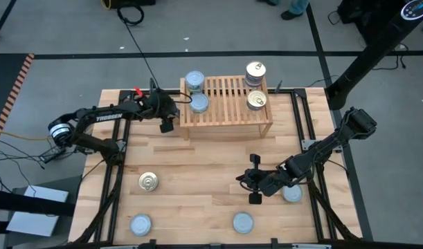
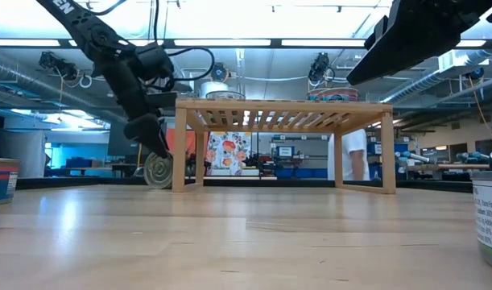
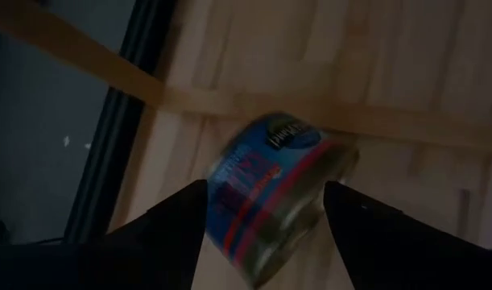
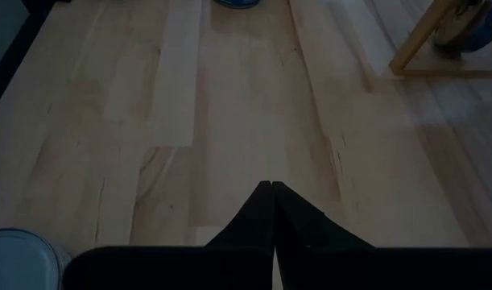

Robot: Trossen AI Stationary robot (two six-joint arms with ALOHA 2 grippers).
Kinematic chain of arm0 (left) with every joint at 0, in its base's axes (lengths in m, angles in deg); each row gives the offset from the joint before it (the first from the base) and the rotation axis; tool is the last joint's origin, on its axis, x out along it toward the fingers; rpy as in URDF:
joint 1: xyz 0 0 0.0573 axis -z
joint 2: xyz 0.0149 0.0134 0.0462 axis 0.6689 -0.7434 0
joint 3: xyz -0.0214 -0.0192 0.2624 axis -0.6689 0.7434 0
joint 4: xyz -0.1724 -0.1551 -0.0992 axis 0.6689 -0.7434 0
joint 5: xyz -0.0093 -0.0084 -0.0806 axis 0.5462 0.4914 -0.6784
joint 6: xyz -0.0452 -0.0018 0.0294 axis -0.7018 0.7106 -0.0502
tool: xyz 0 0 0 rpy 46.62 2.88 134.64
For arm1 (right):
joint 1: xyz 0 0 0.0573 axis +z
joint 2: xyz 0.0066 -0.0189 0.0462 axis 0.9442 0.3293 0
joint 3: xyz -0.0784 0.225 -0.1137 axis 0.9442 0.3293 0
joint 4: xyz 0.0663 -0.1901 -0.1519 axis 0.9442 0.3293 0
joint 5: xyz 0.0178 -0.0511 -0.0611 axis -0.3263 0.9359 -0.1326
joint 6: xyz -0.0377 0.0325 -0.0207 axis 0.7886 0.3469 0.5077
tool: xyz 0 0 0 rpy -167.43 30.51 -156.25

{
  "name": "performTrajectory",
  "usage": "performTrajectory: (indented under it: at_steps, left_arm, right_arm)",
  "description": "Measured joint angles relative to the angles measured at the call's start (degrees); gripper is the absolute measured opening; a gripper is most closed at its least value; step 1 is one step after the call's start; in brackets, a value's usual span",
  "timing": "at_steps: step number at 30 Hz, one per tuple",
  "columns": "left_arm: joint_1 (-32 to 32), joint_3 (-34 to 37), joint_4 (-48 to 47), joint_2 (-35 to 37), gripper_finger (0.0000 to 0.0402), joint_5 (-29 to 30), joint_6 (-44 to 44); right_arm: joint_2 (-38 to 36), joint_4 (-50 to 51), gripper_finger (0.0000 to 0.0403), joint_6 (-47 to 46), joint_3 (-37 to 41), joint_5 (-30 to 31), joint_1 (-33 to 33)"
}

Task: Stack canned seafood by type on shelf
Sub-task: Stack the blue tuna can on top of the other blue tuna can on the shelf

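Tin [image 3: 274,189] btwn left end effector [image 3: 264,211] fingers: label blurred, unreadable. Tin [image 4: 20,256] beside right end effector [image 4: 271,187] cut off at frame edge. Low view: tins [image 2: 491,217] at both edges cropped; person [image 2: 357,165] behind shelf [image 2: 282,113] partly hidden.

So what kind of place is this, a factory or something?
More likely a robotics lab or workshop: exposed ceiling ducts and strip lights overhead, workbenches with monitors behind, and cables trailing across the grey floor around the table.
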Motion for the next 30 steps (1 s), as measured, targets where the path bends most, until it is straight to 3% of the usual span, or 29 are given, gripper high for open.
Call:
performTrajectory:
  at_steps: [5,11,21,26,30]
  left_arm:
    - [0.0,-0.1,-3.5,0.1,0.0248,-0.1,-1.4]
    - [1.6,0.0,-10.6,0.0,0.0214,-0.7,-3.3]
    - [9.0,0.0,-20.2,0.0,0.0164,-0.6,-10.3]
    - [11.6,0.0,-20.7,0.0,0.0164,9.1,-10.6]
    - [11.7,0.0,-19.9,0.6,0.0164,10.9,-9.9]
  right_arm:
    - [0.0,0.0,0.0009,0.0,0.0,-0.3,0.0]
    - [0.0,0.0,0.0009,0.0,0.0,-0.4,0.0]
    - [0.0,0.0,0.0009,0.0,0.0,-0.4,0.0]
    - [0.0,0.0,0.0009,0.0,0.0,-0.4,0.0]
    - [0.0,0.0,0.0009,0.0,0.0,-0.4,0.0]
